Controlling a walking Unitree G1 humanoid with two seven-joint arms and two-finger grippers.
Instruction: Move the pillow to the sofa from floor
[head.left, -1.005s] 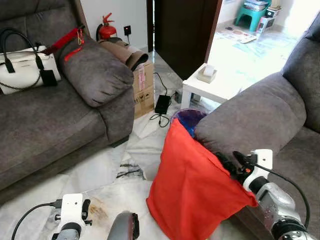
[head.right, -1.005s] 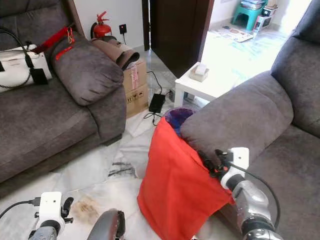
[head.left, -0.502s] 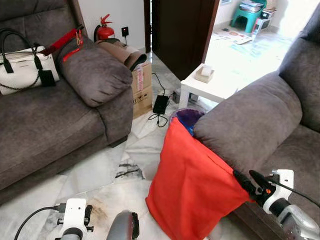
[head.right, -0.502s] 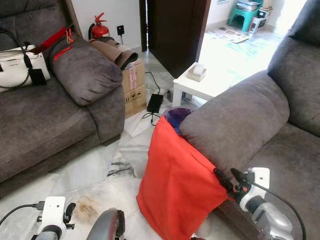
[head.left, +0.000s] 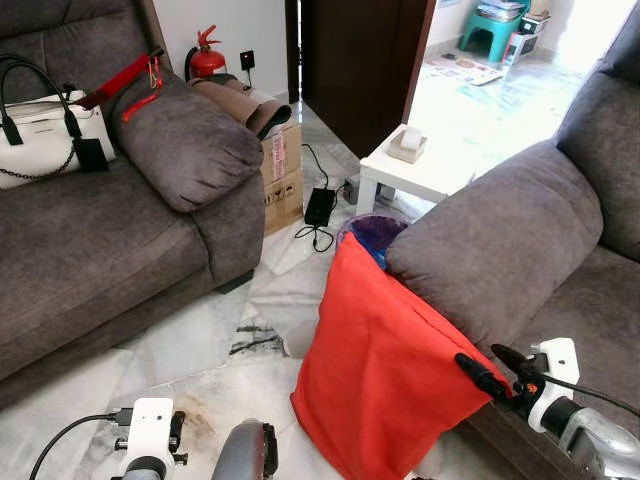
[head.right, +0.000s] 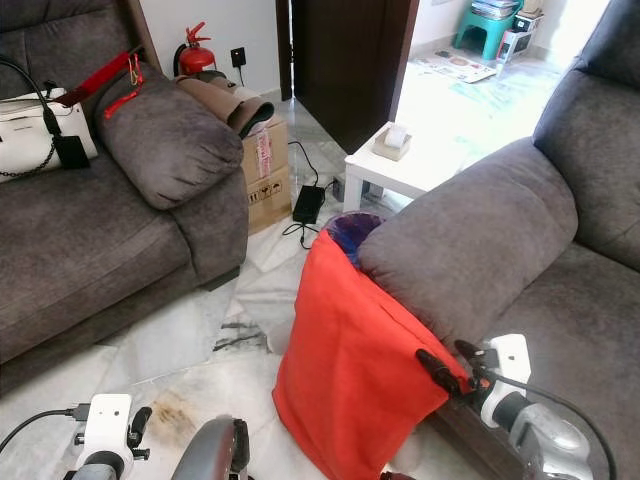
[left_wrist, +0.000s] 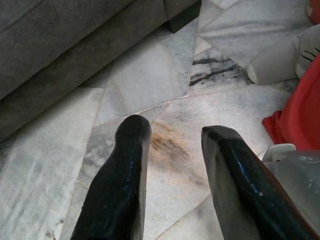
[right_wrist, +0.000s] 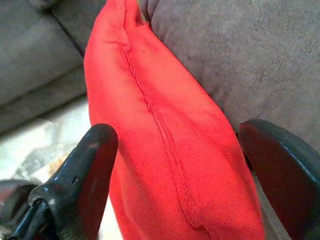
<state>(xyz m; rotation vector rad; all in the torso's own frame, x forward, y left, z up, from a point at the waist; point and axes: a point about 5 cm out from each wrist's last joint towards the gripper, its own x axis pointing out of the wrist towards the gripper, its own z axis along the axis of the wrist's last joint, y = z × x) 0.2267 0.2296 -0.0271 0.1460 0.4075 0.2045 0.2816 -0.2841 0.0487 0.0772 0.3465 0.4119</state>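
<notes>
We have the right gripper (head.left: 497, 366) with its two black fingers spread apart, one on each side of the upper corner of the large red fabric pillow (head.left: 385, 370); nothing is clamped yet. In the right wrist view the pillow's stitched seam (right_wrist: 165, 150) runs straight down the gap between the fingers (right_wrist: 82, 172).

The pillow stands on its lower edge on the pale marble floor (head.left: 200, 350), ahead of and below the gripper, leaning against the rounded armrest of the grey suede-like sofa (head.left: 500, 240) just beside the hand. The target seat lies behind the gripper, on the robot's right.

The left gripper (left_wrist: 172, 170) hangs low, fingers apart, over a brown stain on the marble tile, holding nothing.

Risks, as we judge them:
- The cover looks loose and smooth. Closing on the corner alone may pinch only fabric, so the filling sags and the pillow swings or slips free on lifting.
- The far finger sits close to the armrest. It could catch the sofa's nap instead of the pillow.
- The pillow is broad and soft. One corner hold may drag its lower edge along the floor.
</notes>
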